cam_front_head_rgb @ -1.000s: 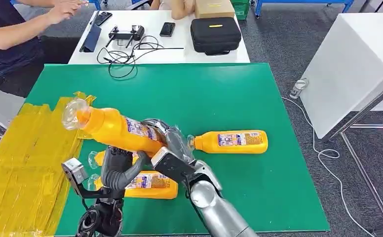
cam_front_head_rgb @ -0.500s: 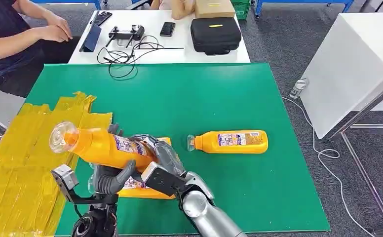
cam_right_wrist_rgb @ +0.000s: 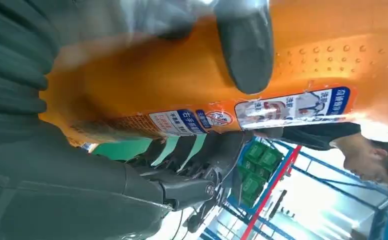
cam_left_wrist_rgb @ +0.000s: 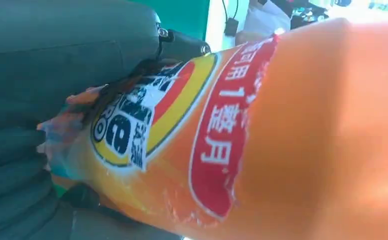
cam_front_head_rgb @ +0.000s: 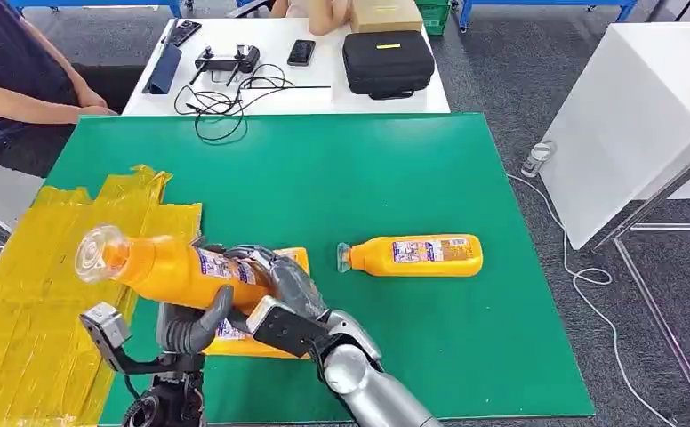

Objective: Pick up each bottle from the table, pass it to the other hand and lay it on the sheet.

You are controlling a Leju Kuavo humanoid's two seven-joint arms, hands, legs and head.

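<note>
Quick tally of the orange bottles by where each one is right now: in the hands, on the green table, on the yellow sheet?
Held in both hands: 1
Lying on the green table: 3
On the yellow sheet: 0
Total: 4 orange bottles

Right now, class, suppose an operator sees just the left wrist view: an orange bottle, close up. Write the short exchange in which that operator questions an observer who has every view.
Operator: Which way does this bottle's cap point?
Observer: Toward the yellow sheet; the held bottle lies between the left hand and the right hand, both gripping it.
Operator: Are other bottles waiting?
Observer: Three lie on the green table: one bottle, apart from the hands, and two bottles, partly hidden under them.
</note>
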